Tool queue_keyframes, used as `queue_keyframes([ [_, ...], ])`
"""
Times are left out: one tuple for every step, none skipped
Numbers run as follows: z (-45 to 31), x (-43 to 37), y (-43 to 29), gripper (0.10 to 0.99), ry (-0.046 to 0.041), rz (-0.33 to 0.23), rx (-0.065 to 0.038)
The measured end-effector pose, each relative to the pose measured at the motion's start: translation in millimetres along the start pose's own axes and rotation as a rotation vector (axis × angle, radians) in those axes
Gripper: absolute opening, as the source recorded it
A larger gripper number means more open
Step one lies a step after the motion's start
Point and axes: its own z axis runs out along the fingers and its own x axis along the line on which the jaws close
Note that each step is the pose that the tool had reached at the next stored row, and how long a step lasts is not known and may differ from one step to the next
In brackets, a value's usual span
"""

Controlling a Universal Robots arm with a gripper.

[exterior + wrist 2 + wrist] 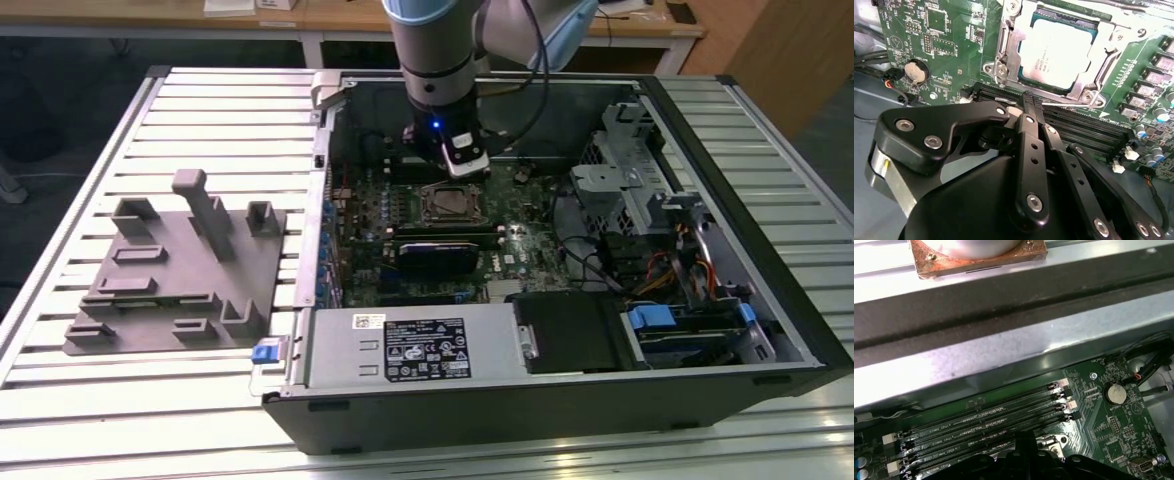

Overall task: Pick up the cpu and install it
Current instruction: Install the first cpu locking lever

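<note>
Exterior view first: we are looking down on an open computer case (561, 400) lying on a slatted metal worktop (200, 120), and the arm (434, 50) is reaching straight down into it. Its gripper (461, 168) is hanging just above the green motherboard (534, 250), right beside the CPU socket (445, 203). From here we are not making out how its fingers stand. Toward the exterior view's left, a grey fixture plate (167, 275) is sitting on the worktop, well apart from the arm. Along the near wall of the case a grey power supply box (414, 345) is lying with its white label up.

Second wrist view now, and we are getting the clear answer: the gripper (1032, 100) is showing its two black fingers (1028, 102) pressed together, nothing between them. Their tips are hovering over the black memory slots (1079, 132), just beside the socket. And the cpu (1059, 52) is sitting flat in that socket, pale metal top up, framed by the silvery socket bracket (1004, 45). A round coin battery (916, 71) is shining on the board off to one side.

First wrist view: we are seeing the memory slots (984, 425) running side by side, the coin battery (1115, 393) near them, and the grey inner wall of the case (1004, 350) beyond. A copper-edged metal block (974, 255) is showing past that wall.
</note>
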Motion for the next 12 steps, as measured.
queue_keyframes([
  [0.3,0.1,0.1,0.106,-0.0009,0.000,0.001],
  [0.6,0.2,0.3,0.106,-0.0016,-0.001,0.003],
  [0.8,0.2,0.4,0.106,-0.0018,-0.001,0.004],
  [0.8,0.2,0.4,0.106,-0.0018,-0.001,0.004],
  [0.8,0.2,0.4,0.106,-0.0018,-0.001,0.004],
  [0.8,0.2,0.4,0.106,-0.0018,-0.001,0.004],
  [0.8,0.3,0.5,0.106,-0.0019,-0.001,0.004],
  [1.0,0.4,0.8,0.106,-0.0020,-0.002,0.004],
  [1.1,0.6,1.4,0.106,-0.0021,-0.003,0.005],
  [1.4,0.9,2.1,0.106,-0.0021,-0.004,0.006],
  [1.6,1.2,3.0,0.106,-0.0021,-0.005,0.006],
  [1.9,1.5,3.7,0.106,-0.0020,-0.005,0.007],
])
